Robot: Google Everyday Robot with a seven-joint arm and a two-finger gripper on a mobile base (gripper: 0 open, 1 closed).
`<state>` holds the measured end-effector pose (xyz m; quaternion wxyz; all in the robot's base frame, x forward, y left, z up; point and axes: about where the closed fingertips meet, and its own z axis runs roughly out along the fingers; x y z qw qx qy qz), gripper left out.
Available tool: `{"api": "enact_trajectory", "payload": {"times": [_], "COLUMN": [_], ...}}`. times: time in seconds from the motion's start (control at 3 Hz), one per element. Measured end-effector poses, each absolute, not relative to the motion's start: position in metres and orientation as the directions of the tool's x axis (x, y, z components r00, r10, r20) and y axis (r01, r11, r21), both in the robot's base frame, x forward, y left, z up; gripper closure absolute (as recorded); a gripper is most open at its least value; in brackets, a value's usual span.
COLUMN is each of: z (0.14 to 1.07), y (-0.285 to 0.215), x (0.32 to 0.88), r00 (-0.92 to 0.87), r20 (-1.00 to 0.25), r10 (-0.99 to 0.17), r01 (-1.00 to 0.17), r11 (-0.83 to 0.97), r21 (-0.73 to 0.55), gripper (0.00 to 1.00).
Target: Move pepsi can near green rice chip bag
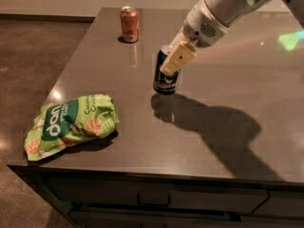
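Note:
The pepsi can (165, 81) is dark blue with a silver top and a round logo. It hangs a little above the middle of the dark table (266, 127), with its shadow below it. My gripper (174, 61) comes down from the upper right and is shut on the can's upper part; a tan finger (178, 58) covers the can's front. The green rice chip bag (71, 124) lies flat at the table's front left corner, well left of and in front of the can.
An orange-red can (129, 24) stands upright near the table's far left edge. The table's left edge and front edge drop to a dark floor (28, 61). Drawers (156, 198) run below the front edge.

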<state>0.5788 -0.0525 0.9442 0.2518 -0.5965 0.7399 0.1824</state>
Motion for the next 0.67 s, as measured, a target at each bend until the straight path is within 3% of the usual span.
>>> {"api": "enact_trajectory", "payload": {"times": [0.67], "z": [0.933], "y": [0.015], "x": [0.501], "r00": [0.031], "r20": [-0.546], "r10": [-0.837], "r01": [-0.999], "r11": [-0.007], "r21": [-0.045], "gripper": [1.00]}}
